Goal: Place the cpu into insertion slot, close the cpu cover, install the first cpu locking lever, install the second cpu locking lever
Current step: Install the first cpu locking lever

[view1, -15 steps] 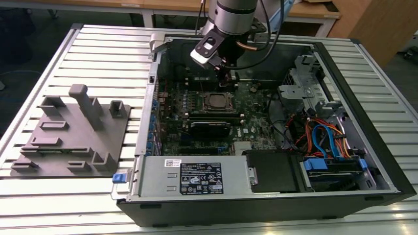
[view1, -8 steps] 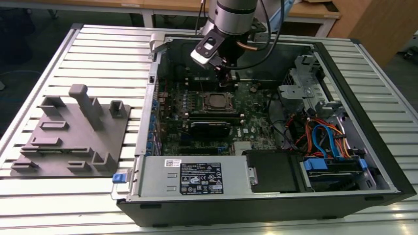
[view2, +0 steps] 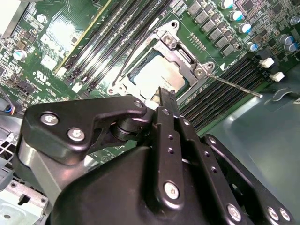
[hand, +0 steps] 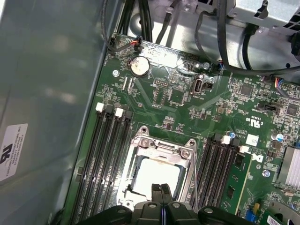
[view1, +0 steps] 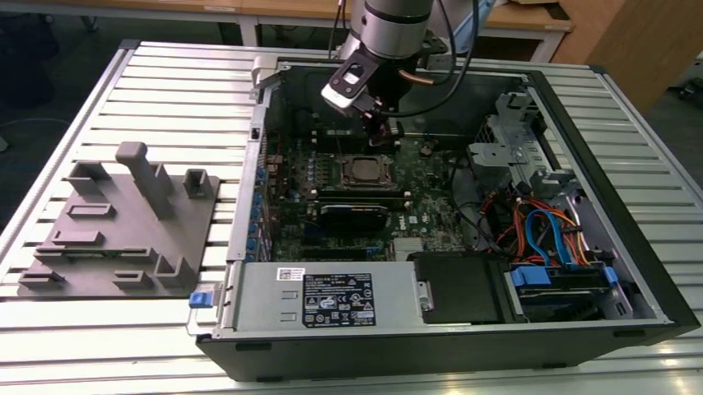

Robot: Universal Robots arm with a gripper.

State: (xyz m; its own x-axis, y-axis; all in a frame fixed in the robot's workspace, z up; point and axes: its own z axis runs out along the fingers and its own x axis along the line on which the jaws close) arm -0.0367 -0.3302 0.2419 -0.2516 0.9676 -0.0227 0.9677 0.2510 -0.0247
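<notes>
**Open tower case and grey fixture plate on a slatted worktop**

A slatted metal worktop (view1: 143, 74) carries a black computer case (view1: 439, 358), which lies on its side with the panel off, toward the edge at the exterior view's right. A grey fixture plate (view1: 110, 247) with upright posts lies by the edge at the exterior view's left, just beside the case. Inside the case, a silver power supply (view1: 263, 300) sits along the front wall. Blue and orange cables (view1: 544, 234) run near a grey metal drive cage (view1: 500, 156). On the green motherboard (hand: 187, 93), long black memory slots (hand: 105, 154) run in rows. A coin battery (hand: 139, 66) sits near the board's edge.
</notes>
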